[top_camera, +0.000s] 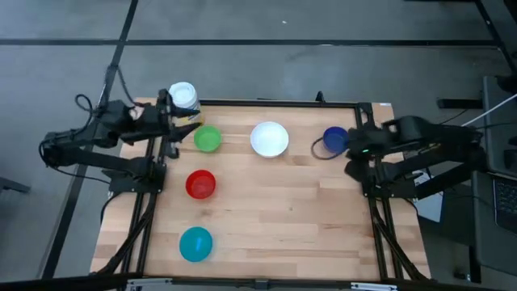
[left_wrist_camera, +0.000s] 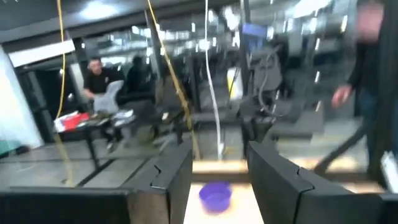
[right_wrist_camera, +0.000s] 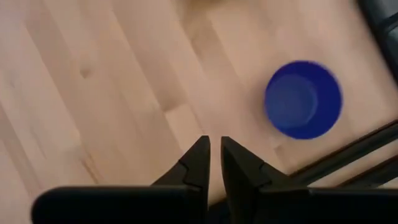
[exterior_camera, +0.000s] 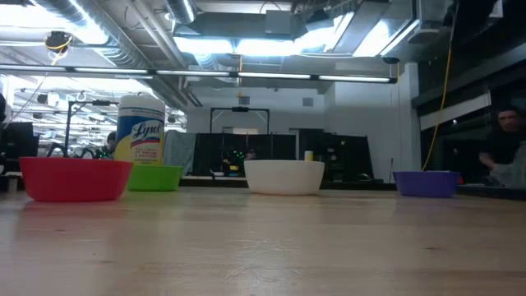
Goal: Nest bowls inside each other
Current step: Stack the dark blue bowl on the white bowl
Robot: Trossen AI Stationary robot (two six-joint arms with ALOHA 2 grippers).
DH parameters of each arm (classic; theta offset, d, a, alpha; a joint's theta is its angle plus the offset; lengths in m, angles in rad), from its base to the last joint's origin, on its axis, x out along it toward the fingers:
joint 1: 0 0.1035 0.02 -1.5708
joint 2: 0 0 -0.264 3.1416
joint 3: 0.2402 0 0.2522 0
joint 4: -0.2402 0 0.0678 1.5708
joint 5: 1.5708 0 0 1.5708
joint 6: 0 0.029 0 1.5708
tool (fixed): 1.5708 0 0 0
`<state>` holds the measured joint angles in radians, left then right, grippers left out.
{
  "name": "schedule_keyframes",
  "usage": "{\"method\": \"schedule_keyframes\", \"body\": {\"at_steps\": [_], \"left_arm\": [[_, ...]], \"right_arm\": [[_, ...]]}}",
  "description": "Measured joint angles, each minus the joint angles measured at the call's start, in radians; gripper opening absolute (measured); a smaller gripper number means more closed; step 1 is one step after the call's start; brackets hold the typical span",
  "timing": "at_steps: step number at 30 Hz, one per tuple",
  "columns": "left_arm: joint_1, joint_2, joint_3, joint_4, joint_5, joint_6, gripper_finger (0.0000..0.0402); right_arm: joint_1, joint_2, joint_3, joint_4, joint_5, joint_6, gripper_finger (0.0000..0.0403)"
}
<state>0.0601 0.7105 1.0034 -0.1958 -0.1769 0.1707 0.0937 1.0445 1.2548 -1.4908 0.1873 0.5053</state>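
Note:
Five bowls rest upright on their bases on the wooden table: green (top_camera: 208, 138), white (top_camera: 269, 138) and dark blue (top_camera: 335, 139) in a row at the far side, red (top_camera: 200, 184) nearer, teal (top_camera: 195, 244) nearest. My left gripper (left_wrist_camera: 221, 171) is raised at the far left, pointing level across the table, open and empty; the dark blue bowl (left_wrist_camera: 215, 196) shows far off between its fingers. My right gripper (right_wrist_camera: 214, 149) hangs at the far right, pointing steeply down at bare wood beside the dark blue bowl (right_wrist_camera: 303, 98), its fingers almost together with nothing between them.
A white-lidded jar with a yellow label (top_camera: 183, 95) stands at the far left corner, close to the green bowl (exterior_camera: 154, 177) and my left gripper (top_camera: 168, 123). Black frame rails (top_camera: 380, 218) run along the table's left and right edges. People move in the room behind (left_wrist_camera: 367, 62).

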Motion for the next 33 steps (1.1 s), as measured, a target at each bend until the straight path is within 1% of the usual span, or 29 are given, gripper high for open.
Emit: {"method": "schedule_keyframes", "body": {"at_steps": [2,4,8,11,14,16,18,23,29,33], "left_arm": [[0.000,0.035,0.027,-0.024,-0.006,0.031,0.0148],[0.001,0.047,0.035,-0.034,-0.008,0.050,0.0148],[0.002,0.025,0.040,-0.027,-0.008,0.051,0.0148],[0.002,-0.008,0.040,-0.025,-0.008,0.039,0.0148],[0.002,-0.051,0.040,-0.025,-0.008,0.024,0.0148],[0.002,-0.077,0.040,-0.025,-0.009,0.012,0.0148],[0.002,-0.098,0.041,-0.025,-0.013,0.003,0.0148],[0.002,-0.119,0.041,-0.025,-0.021,-0.008,0.0148],[0.002,-0.116,0.041,-0.017,-0.024,-0.018,0.0148],[0.002,-0.115,0.053,-0.024,-0.023,-0.034,0.0148]], "right_arm": [[-0.020,0.020,-0.067,0.042,-0.010,-0.029,0.0049],[-0.046,0.025,-0.145,0.111,0.013,-0.042,0.0058],[-0.127,0.025,-0.289,0.278,0.041,-0.041,0.0080],[-0.217,0.025,-0.362,0.389,0.013,-0.048,0.0095],[-0.306,0.026,-0.415,0.494,-0.063,-0.073,0.0106],[-0.361,0.032,-0.440,0.526,-0.107,-0.076,0.0109],[-0.411,0.051,-0.452,0.533,-0.126,-0.077,0.0108],[-0.507,0.127,-0.458,0.549,-0.180,-0.136,0.0091],[-0.573,0.241,-0.449,0.576,-0.183,-0.208,0.0076],[-0.615,0.300,-0.449,0.575,-0.170,-0.250,0.0083]]}}
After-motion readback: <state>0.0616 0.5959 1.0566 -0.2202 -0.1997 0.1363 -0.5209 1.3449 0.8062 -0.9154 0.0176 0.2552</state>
